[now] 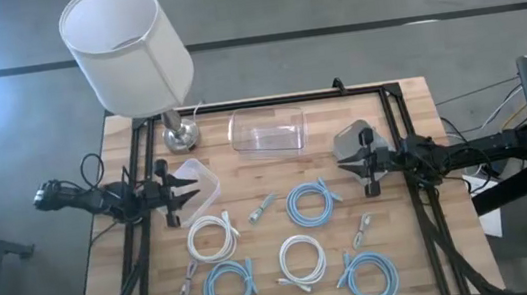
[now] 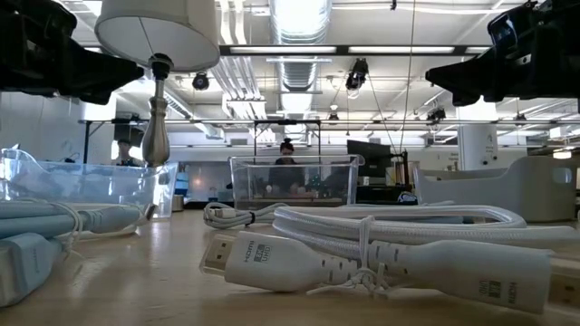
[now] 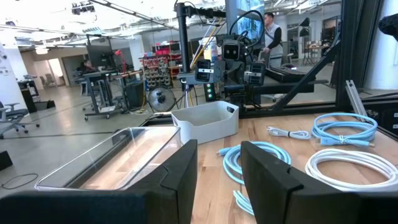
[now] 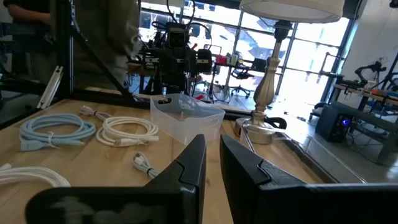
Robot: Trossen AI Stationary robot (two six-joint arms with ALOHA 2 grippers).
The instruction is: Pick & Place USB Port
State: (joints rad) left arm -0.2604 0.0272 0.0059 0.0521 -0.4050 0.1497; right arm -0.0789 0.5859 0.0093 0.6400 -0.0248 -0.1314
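Several coiled cables lie flat on the wooden table: white coils (image 1: 212, 236) (image 1: 302, 259) and blue coils (image 1: 311, 202) (image 1: 228, 285) (image 1: 372, 277). A small grey USB connector (image 1: 263, 208) (image 4: 144, 165) lies between them. Two more short plug pieces (image 1: 362, 228) (image 1: 189, 278) rest nearby. My left gripper (image 1: 188, 187) (image 3: 219, 168) hovers open over the table's left side, above a translucent bin (image 1: 197, 181). My right gripper (image 1: 349, 164) (image 4: 212, 162) hovers at the right beside a grey bin (image 1: 353, 139). Its fingers stand a narrow gap apart. Neither touches anything.
A lamp (image 1: 130, 48) stands at the far left corner, its base (image 1: 179, 133) on the table. A clear container (image 1: 267, 132) sits at the far middle. A black frame (image 1: 398, 131) runs along the table's sides. People show in the room behind.
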